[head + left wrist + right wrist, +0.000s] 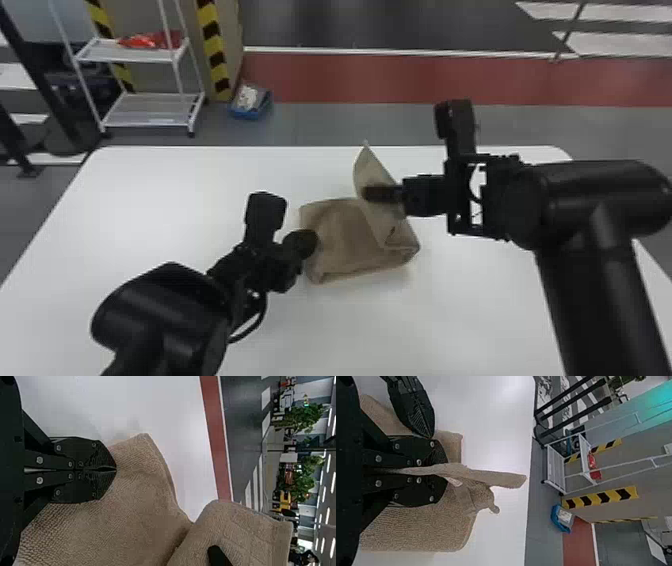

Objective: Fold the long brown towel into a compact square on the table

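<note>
Right tool (367, 194): pinching the towel's raised flap
Left tool (306, 243): tips pressed together, at the towel's left side
Brown towel (345, 240): folded bundle, near mid-desk, flap standing toward the far edge
Desk (150, 210): white
Beyond far left corner: white rack (150, 107)

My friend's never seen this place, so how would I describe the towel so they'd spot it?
On the big white table, between the left arm and the right arm, lies the towel, a folded bundle. One flap rises to a point, pinched in the right gripper. Its soft brown weave sets it apart from the hard black arms.
</note>
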